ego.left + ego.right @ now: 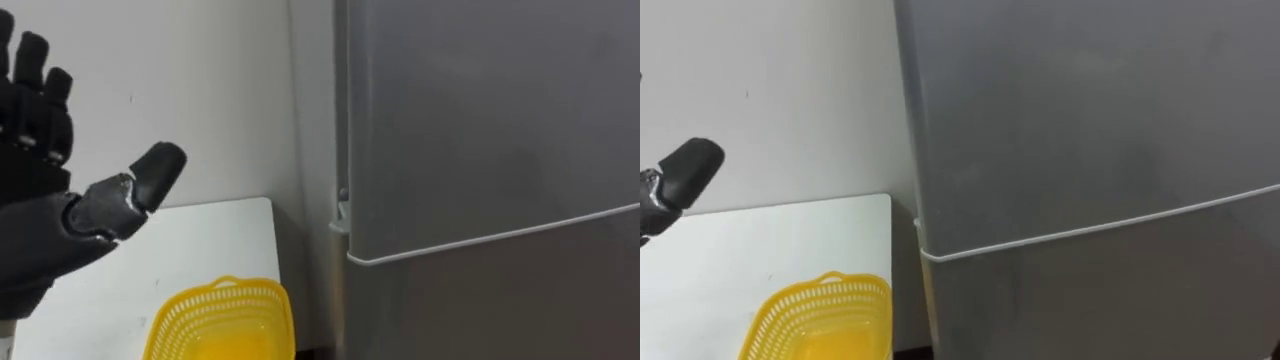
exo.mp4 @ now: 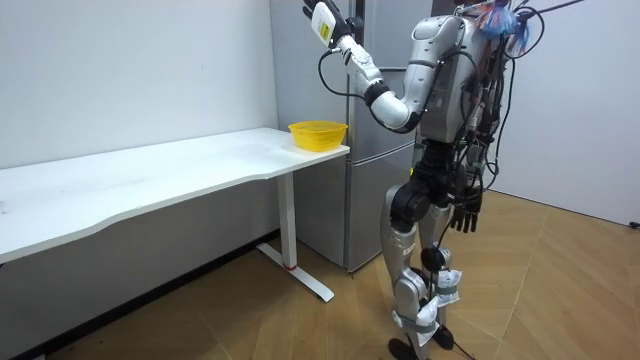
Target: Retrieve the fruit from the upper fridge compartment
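The grey fridge [image 1: 480,120] stands closed before me, and a pale seam [image 1: 500,238] divides its upper door from the lower one. My left hand [image 1: 40,220] is raised and open to the left of the upper door's edge, fingers straight up, thumb [image 1: 685,170] pointing toward the fridge, touching nothing. In the room view I stand facing the fridge [image 2: 365,180] with the left hand [image 2: 325,20] lifted near its top. My right hand [image 2: 468,212] hangs at my side, fingers relaxed and holding nothing.
A yellow mesh basket [image 1: 220,320] sits on the corner of the white table [image 1: 200,240] just left of the fridge. The table [image 2: 150,175] runs along the white wall. Wooden floor lies behind me.
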You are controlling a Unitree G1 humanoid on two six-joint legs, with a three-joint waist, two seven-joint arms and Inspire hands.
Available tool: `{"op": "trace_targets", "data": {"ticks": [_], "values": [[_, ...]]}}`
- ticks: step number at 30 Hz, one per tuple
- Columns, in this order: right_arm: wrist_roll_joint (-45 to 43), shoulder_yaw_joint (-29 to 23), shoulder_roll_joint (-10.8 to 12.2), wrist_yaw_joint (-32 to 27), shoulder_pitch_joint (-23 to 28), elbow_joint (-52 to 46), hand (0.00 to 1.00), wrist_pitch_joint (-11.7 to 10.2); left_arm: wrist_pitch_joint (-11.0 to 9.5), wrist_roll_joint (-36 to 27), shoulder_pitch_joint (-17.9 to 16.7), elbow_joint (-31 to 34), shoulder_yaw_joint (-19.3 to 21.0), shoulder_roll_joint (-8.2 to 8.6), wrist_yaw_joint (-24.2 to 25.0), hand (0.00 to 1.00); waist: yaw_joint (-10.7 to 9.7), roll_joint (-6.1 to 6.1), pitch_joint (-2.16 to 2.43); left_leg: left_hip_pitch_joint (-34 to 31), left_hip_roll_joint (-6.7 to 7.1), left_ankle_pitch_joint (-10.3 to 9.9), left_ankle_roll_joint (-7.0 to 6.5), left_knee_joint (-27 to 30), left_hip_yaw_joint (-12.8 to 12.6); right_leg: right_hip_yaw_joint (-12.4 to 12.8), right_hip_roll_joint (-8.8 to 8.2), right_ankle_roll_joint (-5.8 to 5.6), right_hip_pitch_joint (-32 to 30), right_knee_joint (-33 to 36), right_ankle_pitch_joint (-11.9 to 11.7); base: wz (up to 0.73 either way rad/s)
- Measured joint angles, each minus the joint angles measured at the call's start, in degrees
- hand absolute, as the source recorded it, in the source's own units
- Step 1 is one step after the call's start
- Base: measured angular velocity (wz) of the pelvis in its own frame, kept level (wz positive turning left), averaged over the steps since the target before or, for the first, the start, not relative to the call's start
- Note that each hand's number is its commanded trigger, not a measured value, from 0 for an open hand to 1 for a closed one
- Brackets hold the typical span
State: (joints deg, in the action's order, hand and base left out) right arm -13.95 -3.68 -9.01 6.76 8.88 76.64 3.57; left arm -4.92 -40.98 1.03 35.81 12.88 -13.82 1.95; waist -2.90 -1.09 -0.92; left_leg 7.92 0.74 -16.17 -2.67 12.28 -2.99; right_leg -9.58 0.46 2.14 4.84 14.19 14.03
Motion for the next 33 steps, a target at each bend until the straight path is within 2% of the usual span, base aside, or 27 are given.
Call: {"op": "trace_targets", "data": {"ticks": [5, 6, 10, 14, 20, 27, 33], "values": [[-0.4, 0.0, 0.0, -0.4, 0.1, -0.3, 0.0, 0.3, 1.0, 0.0, 0.7, -2.1, -0.1, -0.07, 3.3, 0.0, 0.0, 0.34, 0.1, -0.1, 0.05, 0.0, 0.0, 0.0, -0.1, 0.2, -0.04, 0.01, -0.3, 0.2, 0.0, -0.01], [-0.8, 0.0, 0.0, -0.3, 0.2, -0.5, 0.0, 0.5, 1.7, 0.0, 0.7, -2.5, -0.2, -0.07, 4.0, 0.0, 0.0, 0.14, 0.41, 0.0, 0.05, 0.0, -0.01, 0.0, -0.3, 0.4, -0.04, 0.01, -0.9, 0.1, 0.0, -0.04], [-1.4, 0.0, -0.1, -0.3, 0.1, -1.3, 0.0, 1.5, 4.2, -0.1, 0.7, -3.3, -2.0, -0.05, 6.2, 0.0, -0.1, -0.07, 0.55, -0.3, 0.03, 0.0, -0.01, 0.4, -0.5, 0.7, 0.1, -0.01, -0.8, -0.5, -0.2, -0.01], [-1.4, 0.0, -0.3, -0.3, 0.1, -1.1, 0.0, 1.7, 6.1, 0.0, 0.7, -3.4, -4.9, -0.05, 9.4, 0.0, -0.2, -1.36, 0.72, -0.3, 0.01, 0.0, -0.01, 0.4, -0.7, 1.1, 0.16, -0.05, -0.6, -0.4, -0.4, -0.01], [-1.4, 0.1, -0.4, -0.3, -0.1, -1.1, 0.0, 2.8, 9.0, 0.1, 0.7, -3.4, -7.5, -0.05, 12.4, 0.0, -1.4, -2.46, 0.78, 0.8, -0.08, 0.0, 0.06, 0.3, -0.9, 1.1, 0.3, 0.02, 0.3, -0.5, -0.3, 0.0], [-2.2, 0.1, -0.7, -0.3, -0.9, -1.1, 0.0, 3.6, 10.4, 0.6, 0.7, -3.5, -10.1, -0.06, 15.1, 0.0, -2.4, -1.72, 0.41, 1.4, -0.4, 0.2, 0.2, -0.6, -1.3, 1.7, 0.7, 0.33, 0.1, -0.6, -0.3, -0.03], [-2.2, 0.1, -0.7, -0.3, -1.1, -1.1, 0.0, 4.0, 11.4, 0.6, 0.7, -3.6, -10.9, -0.09, 15.9, 0.0, -3.1, -1.35, 0.49, 1.4, -0.4, 0.2, 0.19, -0.6, -1.6, 2.1, 0.7, 0.33, -0.1, -0.5, -0.3, -0.04]]}}
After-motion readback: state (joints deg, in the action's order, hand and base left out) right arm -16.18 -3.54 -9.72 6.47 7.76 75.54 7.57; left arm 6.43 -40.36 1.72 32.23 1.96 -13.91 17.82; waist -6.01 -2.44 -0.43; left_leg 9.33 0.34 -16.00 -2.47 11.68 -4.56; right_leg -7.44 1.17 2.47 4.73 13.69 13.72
